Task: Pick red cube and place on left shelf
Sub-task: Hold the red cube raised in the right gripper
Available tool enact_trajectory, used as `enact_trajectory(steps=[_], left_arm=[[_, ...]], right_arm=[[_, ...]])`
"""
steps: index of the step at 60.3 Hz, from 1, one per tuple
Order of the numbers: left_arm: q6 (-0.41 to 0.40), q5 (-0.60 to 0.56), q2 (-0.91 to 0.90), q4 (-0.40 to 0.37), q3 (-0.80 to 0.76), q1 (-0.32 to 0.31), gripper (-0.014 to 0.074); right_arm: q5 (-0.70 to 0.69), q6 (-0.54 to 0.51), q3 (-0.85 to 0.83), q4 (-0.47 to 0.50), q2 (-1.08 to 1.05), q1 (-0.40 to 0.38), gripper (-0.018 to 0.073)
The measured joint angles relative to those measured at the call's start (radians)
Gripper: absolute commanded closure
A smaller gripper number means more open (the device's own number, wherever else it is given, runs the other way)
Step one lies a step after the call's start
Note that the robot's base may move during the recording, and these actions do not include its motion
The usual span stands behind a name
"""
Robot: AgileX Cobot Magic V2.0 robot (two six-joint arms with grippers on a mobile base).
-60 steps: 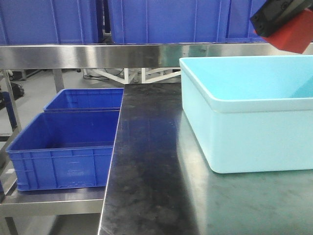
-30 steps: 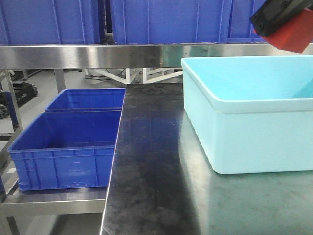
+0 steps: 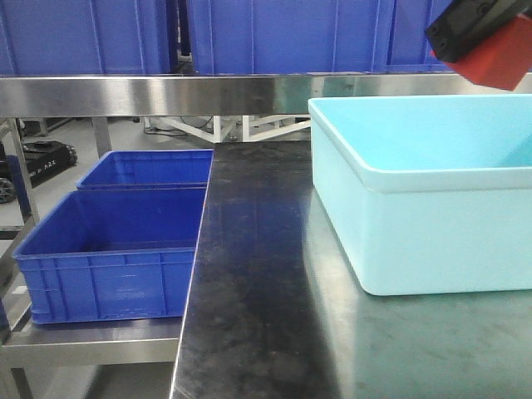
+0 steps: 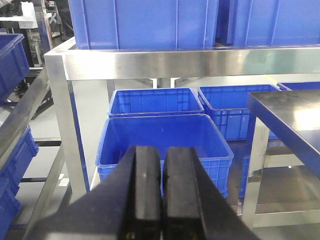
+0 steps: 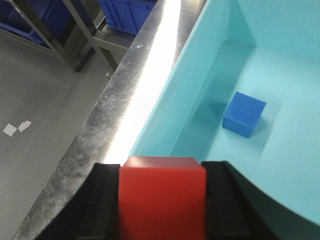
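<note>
At two o'clock the right gripper [image 3: 482, 37] holds the red cube [image 3: 503, 62] above a pale turquoise tub [image 3: 416, 233] on the dark desk [image 3: 249, 283]; two blue crates [image 3: 108, 258] sit at nine o'clock, lower down.

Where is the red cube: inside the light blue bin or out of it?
Out. The right tool grips the red cube in the air above the light blue bin; a blue cube lies inside.
</note>
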Motion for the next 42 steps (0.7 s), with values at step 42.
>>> enact_trajectory(steps=[42], left_arm=[[0.0, 0.0, 0.0, 0.0, 0.0, 0.0, 0.0495]], right_arm=[[0.0, 0.0, 0.0, 0.0, 0.0, 0.0, 0.0505]])
